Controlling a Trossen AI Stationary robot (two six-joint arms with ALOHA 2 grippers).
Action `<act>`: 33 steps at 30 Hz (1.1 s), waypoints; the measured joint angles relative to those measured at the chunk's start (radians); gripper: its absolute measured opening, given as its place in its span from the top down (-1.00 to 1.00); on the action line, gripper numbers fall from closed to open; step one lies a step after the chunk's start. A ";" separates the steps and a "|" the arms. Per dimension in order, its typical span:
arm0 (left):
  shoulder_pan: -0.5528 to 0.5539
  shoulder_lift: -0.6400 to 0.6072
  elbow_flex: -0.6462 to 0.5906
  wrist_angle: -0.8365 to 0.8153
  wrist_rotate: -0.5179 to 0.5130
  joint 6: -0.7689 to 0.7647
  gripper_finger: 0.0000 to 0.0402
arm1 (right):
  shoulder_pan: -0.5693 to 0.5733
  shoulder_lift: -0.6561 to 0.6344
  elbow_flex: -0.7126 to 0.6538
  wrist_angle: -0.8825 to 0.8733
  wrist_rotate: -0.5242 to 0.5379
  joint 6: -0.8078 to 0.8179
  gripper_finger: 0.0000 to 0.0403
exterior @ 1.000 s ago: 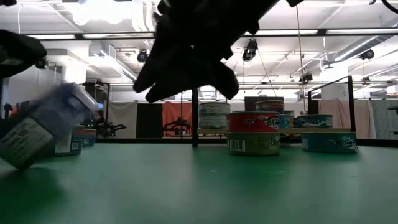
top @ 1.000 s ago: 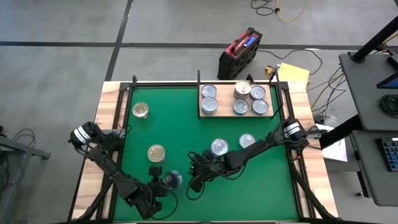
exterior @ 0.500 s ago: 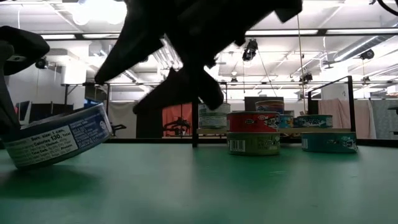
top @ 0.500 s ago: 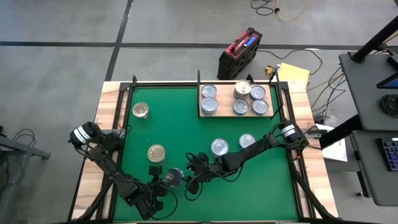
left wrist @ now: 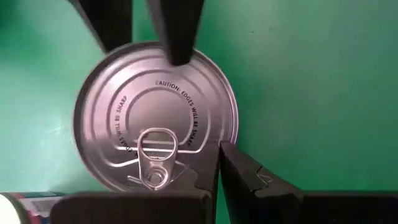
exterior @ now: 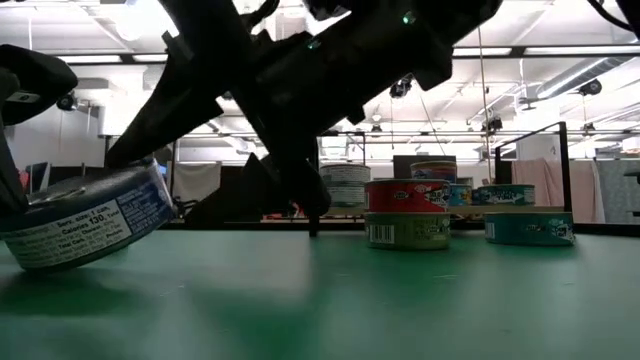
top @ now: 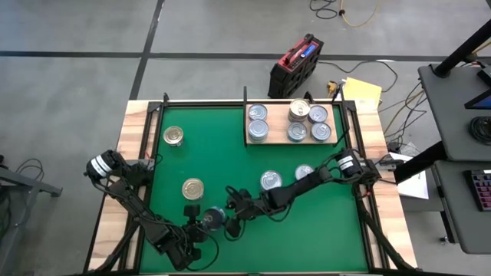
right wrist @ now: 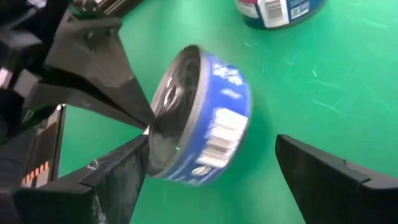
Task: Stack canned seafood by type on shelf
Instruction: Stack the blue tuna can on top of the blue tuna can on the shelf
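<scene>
Handover step: the closed left gripper [top: 201, 223] props a tilted blue tuna can [top: 214, 219] over the mat's [top: 230, 153] near-left part; the open right gripper [top: 232, 217] must close, then carry it to the shelf [top: 331, 139].

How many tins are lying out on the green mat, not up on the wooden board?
5. Two gold-lidded tins on the left, two silver-lidded ones mid-mat, partly under the right arm, and a tilted blue tin between the grippers. The arms may hide more.
</scene>
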 joint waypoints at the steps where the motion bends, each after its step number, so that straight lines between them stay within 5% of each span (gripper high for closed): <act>1: -0.001 0.000 -0.001 0.003 0.002 0.000 0.99 | -0.002 0.001 0.000 0.002 0.000 0.001 -0.68; 28: -0.003 0.000 -0.008 0.017 -0.003 0.005 0.99 | -0.005 0.039 0.023 0.067 -0.019 -0.010 -0.56; 33: -0.003 0.000 -0.010 0.016 -0.008 0.013 0.99 | -0.005 0.039 0.031 0.067 -0.018 -0.010 -0.41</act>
